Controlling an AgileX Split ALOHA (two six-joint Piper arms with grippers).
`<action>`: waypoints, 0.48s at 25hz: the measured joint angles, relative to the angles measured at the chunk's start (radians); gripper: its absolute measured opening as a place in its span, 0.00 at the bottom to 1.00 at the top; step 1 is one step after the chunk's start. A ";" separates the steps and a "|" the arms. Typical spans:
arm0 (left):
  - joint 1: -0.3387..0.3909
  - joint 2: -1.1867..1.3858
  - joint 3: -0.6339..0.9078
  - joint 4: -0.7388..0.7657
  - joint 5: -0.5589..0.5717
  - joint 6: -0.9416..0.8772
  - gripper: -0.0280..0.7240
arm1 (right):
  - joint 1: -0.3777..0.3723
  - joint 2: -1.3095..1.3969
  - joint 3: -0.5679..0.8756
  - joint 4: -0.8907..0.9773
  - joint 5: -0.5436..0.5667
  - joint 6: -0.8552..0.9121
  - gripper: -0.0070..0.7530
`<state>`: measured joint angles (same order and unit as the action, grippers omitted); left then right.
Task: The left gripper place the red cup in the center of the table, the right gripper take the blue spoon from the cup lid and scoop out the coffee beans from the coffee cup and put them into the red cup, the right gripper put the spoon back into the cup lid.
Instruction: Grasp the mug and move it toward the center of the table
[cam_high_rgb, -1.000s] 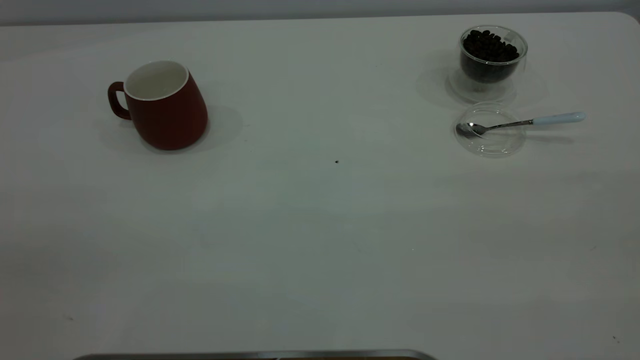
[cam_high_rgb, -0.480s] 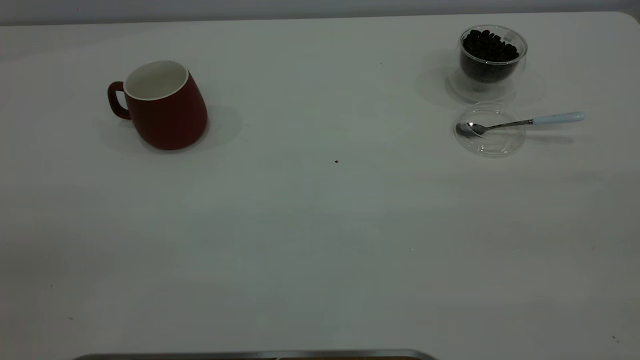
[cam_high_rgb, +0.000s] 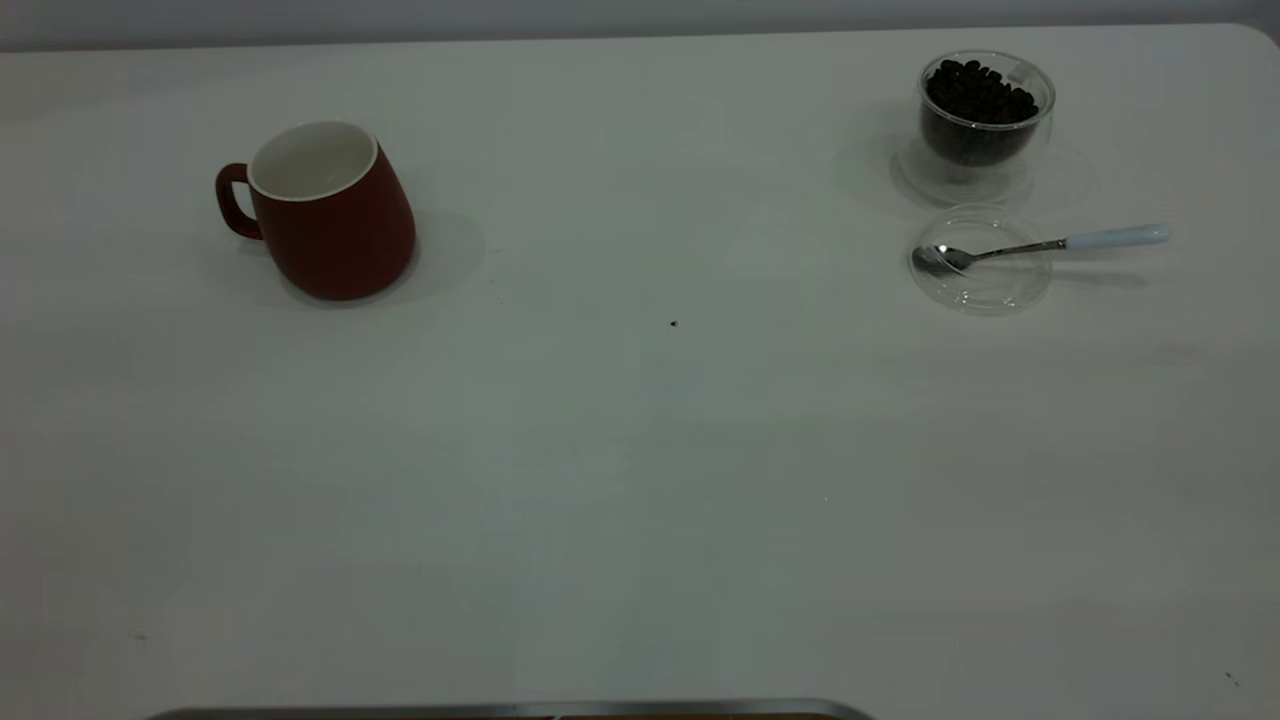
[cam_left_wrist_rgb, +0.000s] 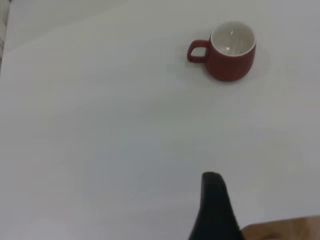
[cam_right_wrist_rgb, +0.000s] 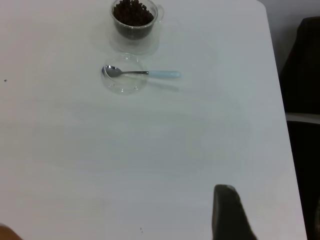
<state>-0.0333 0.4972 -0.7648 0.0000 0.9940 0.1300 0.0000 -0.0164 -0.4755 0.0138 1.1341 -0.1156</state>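
Note:
The red cup (cam_high_rgb: 325, 208) stands upright and empty at the table's far left, handle pointing left; it also shows in the left wrist view (cam_left_wrist_rgb: 230, 50). The glass coffee cup (cam_high_rgb: 985, 110), full of dark beans, stands at the far right. Just in front of it lies the clear cup lid (cam_high_rgb: 980, 262) with the blue-handled spoon (cam_high_rgb: 1050, 244) resting across it, bowl in the lid, handle pointing right. Both show in the right wrist view, the lid (cam_right_wrist_rgb: 124, 80) and the spoon (cam_right_wrist_rgb: 145, 73). My left gripper (cam_left_wrist_rgb: 212, 181) and right gripper (cam_right_wrist_rgb: 225, 194) hang far back from these things, outside the exterior view.
The white table (cam_high_rgb: 640, 450) has a small dark speck (cam_high_rgb: 673, 323) near its middle. A metal rim (cam_high_rgb: 500, 712) lies at the near edge. The table's right edge and a dark chair (cam_right_wrist_rgb: 302, 75) show in the right wrist view.

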 joint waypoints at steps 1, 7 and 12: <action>0.000 0.075 -0.019 -0.006 -0.022 0.037 0.82 | 0.000 0.000 0.000 0.000 0.000 0.000 0.59; 0.000 0.476 -0.138 -0.007 -0.176 0.278 0.82 | 0.000 0.000 0.000 0.000 0.000 0.000 0.59; 0.000 0.796 -0.271 -0.007 -0.203 0.529 0.82 | 0.000 0.000 0.000 0.000 0.000 0.000 0.59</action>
<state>-0.0333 1.2935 -1.0354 -0.0069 0.7912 0.6593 0.0000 -0.0164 -0.4755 0.0138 1.1341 -0.1156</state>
